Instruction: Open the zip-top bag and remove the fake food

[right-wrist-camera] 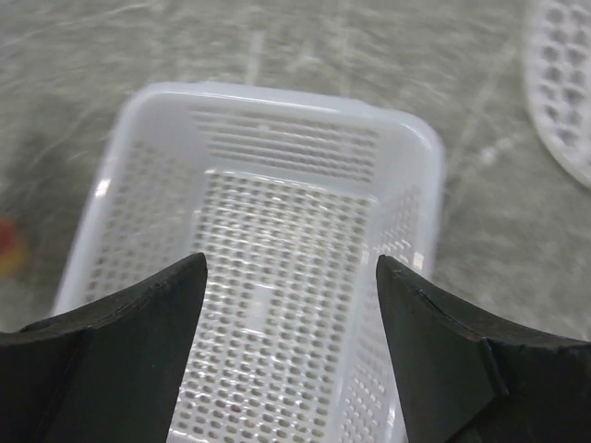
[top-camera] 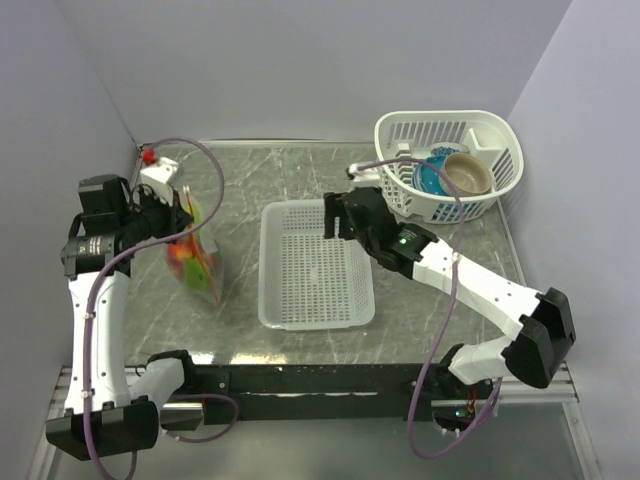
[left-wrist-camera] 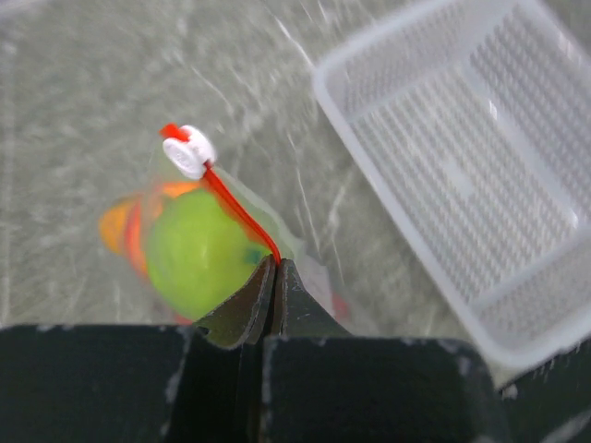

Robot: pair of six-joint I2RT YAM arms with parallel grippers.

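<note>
The zip-top bag (top-camera: 197,262), fake food (left-wrist-camera: 198,254) inside, is clamped at its zip strip (left-wrist-camera: 238,210) by the left gripper (left-wrist-camera: 275,275), apparently hanging, at 9 o'clock of the white slotted tray (top-camera: 268,272). The right gripper (right-wrist-camera: 291,277) is held apart over the tray's 1 o'clock corner.
</note>
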